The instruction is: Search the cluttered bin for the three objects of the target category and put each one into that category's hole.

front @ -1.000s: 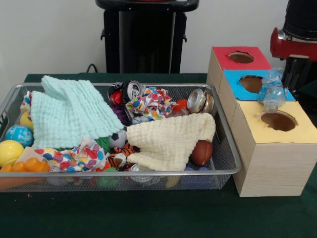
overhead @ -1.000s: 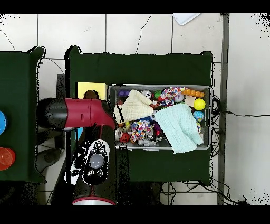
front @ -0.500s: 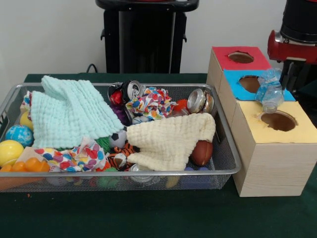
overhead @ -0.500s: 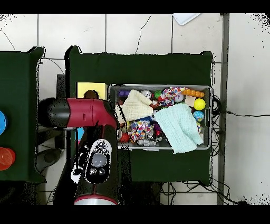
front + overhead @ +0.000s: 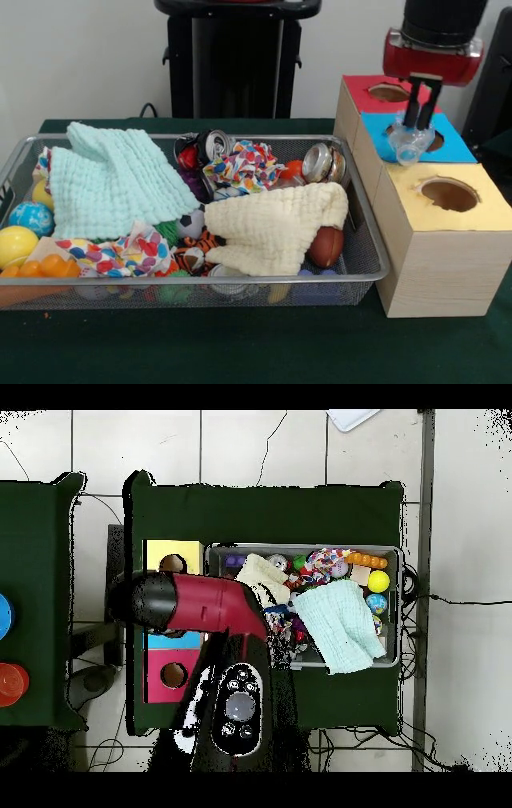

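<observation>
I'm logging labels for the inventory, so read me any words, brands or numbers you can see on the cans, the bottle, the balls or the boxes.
No text can be read in either view.
Cans: printing too blurred to read.
Bottle in the gripper: clear, no label visible.
Boxes: plain coloured tops, no writing.
Patterned cloths: coloured spots only, no words.

A robot lab: green-clothed table (image 5: pixel 264 352) on tiled floor (image 5: pixel 260 449), wire bin (image 5: pixel 376 264), colour-topped sorting boxes (image 5: pixel 432 240)

Glossy red arm (image 5: pixel 200 602) with black joints, ending in a dark two-fingered pincer (image 5: pixel 420 112).
</observation>
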Motion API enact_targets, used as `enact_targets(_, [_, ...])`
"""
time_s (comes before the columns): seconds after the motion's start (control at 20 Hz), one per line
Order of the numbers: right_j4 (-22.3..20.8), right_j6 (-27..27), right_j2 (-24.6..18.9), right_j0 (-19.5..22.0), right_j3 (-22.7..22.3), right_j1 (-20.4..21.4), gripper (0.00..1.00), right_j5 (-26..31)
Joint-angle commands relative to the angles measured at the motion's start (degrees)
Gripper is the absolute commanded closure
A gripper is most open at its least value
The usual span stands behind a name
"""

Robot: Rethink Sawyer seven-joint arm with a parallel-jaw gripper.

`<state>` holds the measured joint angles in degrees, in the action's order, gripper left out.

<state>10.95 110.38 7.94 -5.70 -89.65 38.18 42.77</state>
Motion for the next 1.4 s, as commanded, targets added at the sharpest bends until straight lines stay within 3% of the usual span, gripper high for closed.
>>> enact_targets(0.05, [-1.38,-1.29,-5.07,3.75,-12.2,4.38,1.0,0.43])
enact_targets(0.5, [-0.67,1.18,-10.18,4.65,-13.51,0.97,1.0,-9.19])
enact_targets(0.55, [-0.77,1.9,-10.53,4.74,-13.85,1.06,0.0,-10.0])
enact_targets(0.7, [-1.06,1.97,-10.6,4.75,-13.62,0.95,0.0,-10.18])
enact_targets(0.85, [-2.06,1.88,-9.61,4.67,-11.63,1.6,0.0,-6.32])
enact_targets(1.1, [-6.27,0.72,-5.03,3.44,-4.52,6.39,0.0,7.84])
enact_targets(1.25, [-8.05,-0.66,-5.15,4.51,-0.01,8.21,0.0,15.96])
enact_targets(1.4, [-9.79,-1.57,-5.76,5.47,1.77,9.17,0.0,20.73])
